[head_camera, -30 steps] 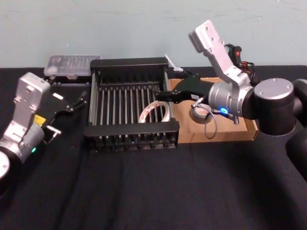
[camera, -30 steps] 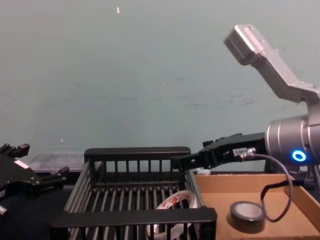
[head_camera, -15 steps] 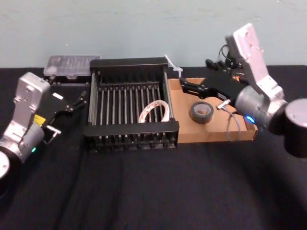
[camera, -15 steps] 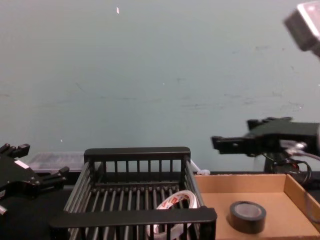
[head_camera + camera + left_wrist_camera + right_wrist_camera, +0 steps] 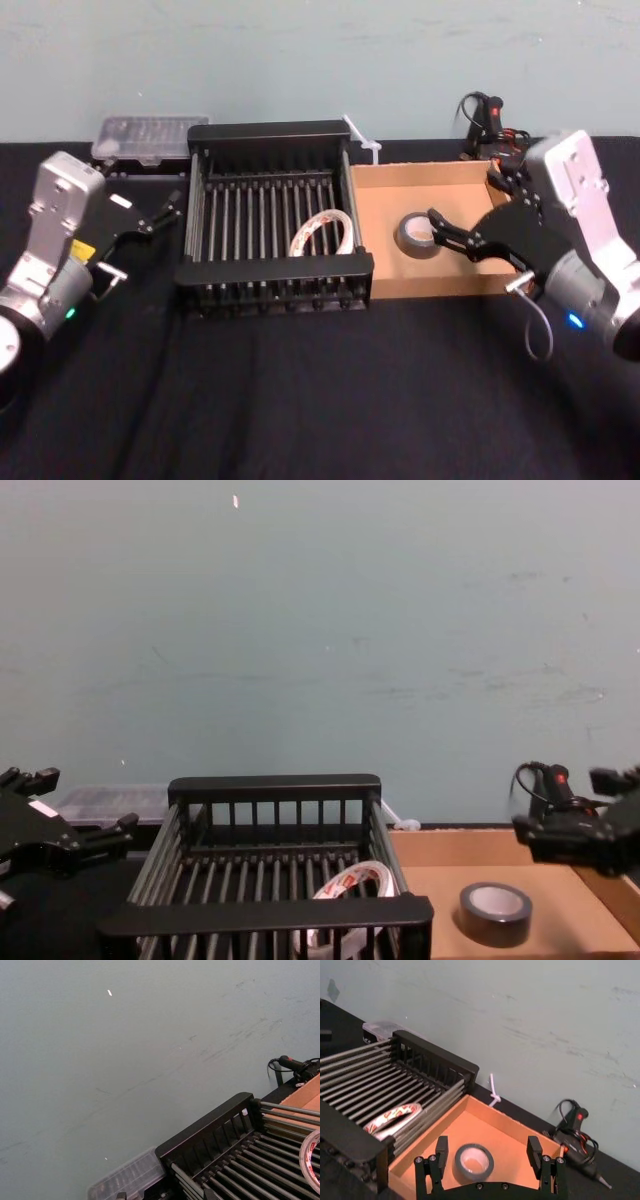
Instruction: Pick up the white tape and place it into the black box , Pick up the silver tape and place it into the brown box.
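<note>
The white tape leans on edge inside the black box, near its right wall; it also shows in the right wrist view and the chest view. The silver tape lies flat on the floor of the brown box, and shows in the right wrist view. My right gripper hangs open and empty over the tray's near right part, to the right of the grey roll. My left gripper rests open left of the crate, holding nothing.
A clear plastic case sits behind the crate on the left. A glue gun with its cable lies behind the tray at the right. A white zip tie pokes up between the two boxes. The wall is close behind.
My right gripper has swung from over the crate's right edge to the right and back toward me, open all the while. Both rolls and the left arm stayed put.
</note>
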You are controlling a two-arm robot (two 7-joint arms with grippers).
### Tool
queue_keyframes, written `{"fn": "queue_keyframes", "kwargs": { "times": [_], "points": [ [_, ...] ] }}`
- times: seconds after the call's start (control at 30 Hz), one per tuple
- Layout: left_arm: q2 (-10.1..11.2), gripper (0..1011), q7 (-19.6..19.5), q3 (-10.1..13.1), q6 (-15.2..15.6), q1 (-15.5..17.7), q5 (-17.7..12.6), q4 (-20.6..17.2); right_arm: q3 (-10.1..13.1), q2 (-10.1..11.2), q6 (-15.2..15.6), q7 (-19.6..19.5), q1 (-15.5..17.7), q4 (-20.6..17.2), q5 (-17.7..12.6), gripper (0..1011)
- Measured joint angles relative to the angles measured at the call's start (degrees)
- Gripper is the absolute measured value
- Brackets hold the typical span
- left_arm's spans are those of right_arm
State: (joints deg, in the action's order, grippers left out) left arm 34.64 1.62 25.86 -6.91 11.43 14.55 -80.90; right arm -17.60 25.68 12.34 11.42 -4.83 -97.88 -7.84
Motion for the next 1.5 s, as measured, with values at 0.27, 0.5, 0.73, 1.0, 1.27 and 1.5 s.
{"fn": "queue_keyframes", "kwargs": {
  "times": [0.27,0.5,0.73,1.0,1.27,1.5],
  "points": [
    [0.0,1001,0.0,0.0,0.0,0.0,0.0,0.0,1.4,-0.8,-4.5,-1.0,4.2,0.3,1.4,1002],
    [0.0,1001,0.0,0.0,0.0,0.0,0.0,0.0,2.2,-1.7,-5.6,-1.3,5.5,0.9,2.6,1002],
    [0.0,1001,0.0,0.0,0.0,0.0,0.0,0.0,3.0,-3.0,-7.3,-3.4,6.1,1.1,4.7,1002],
    [0.0,1001,0.0,0.0,0.0,0.0,0.0,0.0,2.9,-2.8,-7.1,-3.1,6.1,1.1,4.4,1002],
    [0.0,1001,0.0,0.0,0.0,0.0,0.0,0.0,2.8,-2.7,-6.9,-2.8,6.1,1.1,4.2,1002],
    [0.0,1001,0.0,0.0,0.0,0.0,0.0,0.0,2.7,-2.6,-6.8,-2.7,6.0,1.1,4.1,1002]
  ]
}}
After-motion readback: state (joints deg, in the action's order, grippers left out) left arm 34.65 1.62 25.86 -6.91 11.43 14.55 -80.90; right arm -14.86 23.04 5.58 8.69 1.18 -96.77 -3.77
